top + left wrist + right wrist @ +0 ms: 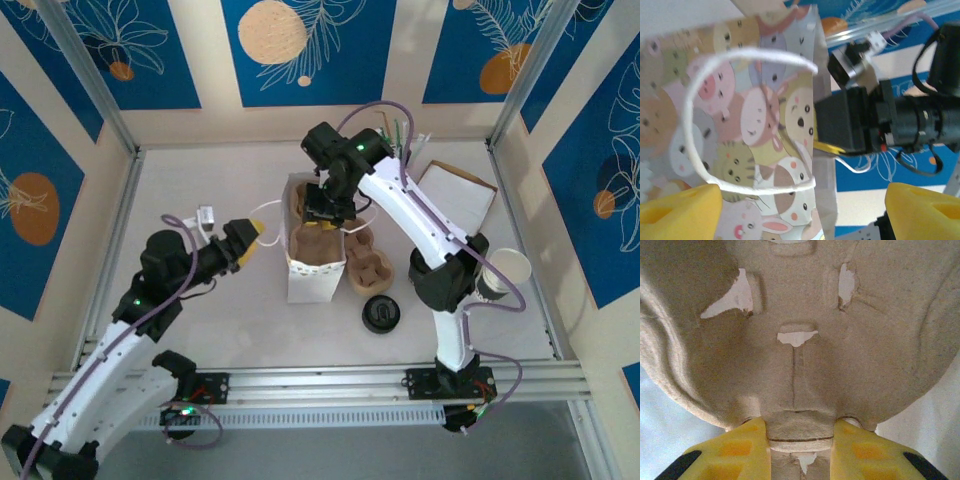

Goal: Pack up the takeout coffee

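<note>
Your cup [508, 268] tilts, mouth toward 1 o'clock, well apart at 3 o'clock from the right gripper [324, 212], which is clenched on a cardboard tray [316, 243]. The left gripper [255, 231] is released.

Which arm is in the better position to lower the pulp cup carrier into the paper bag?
Right: the right claw grips the pulp carrier at the mouth of the open bag; the left claw is open beside the bag's handle.

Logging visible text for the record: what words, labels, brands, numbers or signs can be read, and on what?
None can be read.
The paper bag carries only cartoon animal faces.
The wall panels carry only leaf drawings.
The cardboard cup tray shows no print.
A small white tag left of the bag is too small to read.
</note>
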Robot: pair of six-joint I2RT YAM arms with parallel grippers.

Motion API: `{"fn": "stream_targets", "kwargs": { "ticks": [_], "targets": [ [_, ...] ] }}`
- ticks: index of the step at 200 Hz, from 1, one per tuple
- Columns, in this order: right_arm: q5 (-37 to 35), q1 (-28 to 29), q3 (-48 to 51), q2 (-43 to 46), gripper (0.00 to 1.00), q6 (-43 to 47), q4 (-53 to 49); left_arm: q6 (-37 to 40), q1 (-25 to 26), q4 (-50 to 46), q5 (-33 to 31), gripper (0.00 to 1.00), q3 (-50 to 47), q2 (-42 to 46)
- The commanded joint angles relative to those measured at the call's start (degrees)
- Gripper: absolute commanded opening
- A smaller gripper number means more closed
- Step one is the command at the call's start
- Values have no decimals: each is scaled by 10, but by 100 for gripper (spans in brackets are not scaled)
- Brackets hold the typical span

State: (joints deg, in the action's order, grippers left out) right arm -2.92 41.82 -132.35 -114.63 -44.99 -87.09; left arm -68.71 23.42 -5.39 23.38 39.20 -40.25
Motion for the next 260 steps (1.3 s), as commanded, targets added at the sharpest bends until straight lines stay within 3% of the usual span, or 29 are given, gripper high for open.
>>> {"fn": "stream_targets", "kwargs": {
  "ticks": [1, 32, 115, 168, 195, 232, 260],
  "targets": [
    [-44, 15, -42, -17, 30, 5, -74, 52, -51, -84, 46, 82, 3, -7],
    [-50, 25, -56, -26, 30, 6, -99, 59, -93, -41, 70, 77, -42, -50],
    [-54, 40, -54, -63, 31, 19, -146, 100, -93, 2, 58, 75, -61, -142],
    [-60, 44, -33, -53, 32, 24, -146, 109, -93, 10, 58, 75, -51, -154],
    [-68, 46, -24, -47, 34, 25, -146, 100, -94, 38, 82, 80, -42, -145],
    [-79, 46, -9, -45, 35, 27, -146, 68, -93, 122, 126, 99, -43, -101],
    [-82, 47, -8, -46, 36, 26, -146, 74, -93, 97, 124, 100, -28, -69]
  ]
}}
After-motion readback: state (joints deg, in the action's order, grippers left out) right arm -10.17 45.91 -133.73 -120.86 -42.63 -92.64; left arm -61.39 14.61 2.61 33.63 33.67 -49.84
